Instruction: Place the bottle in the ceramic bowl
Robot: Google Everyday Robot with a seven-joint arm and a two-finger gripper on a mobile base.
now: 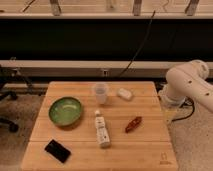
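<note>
The bottle (pixel 102 130) is a slim white one with a white cap and a pale label. It lies on its side on the wooden table (pixel 150 150), near the middle, cap pointing away from me. The ceramic bowl (pixel 65 111) is glossy green and stands empty just left of the bottle. The white arm (pixel 190 85) shows, at the right beside the table. My gripper is open at the arm's end, and nothing of it is near the bottle or the bowl.
A translucent plastic cup (pixel 101 93) stands behind the bottle. A small white oval object (pixel 124 93) lies to the cup's right. A reddish-brown item (pixel 133 124) lies right of the bottle. A flat black object (pixel 57 150) lies front left.
</note>
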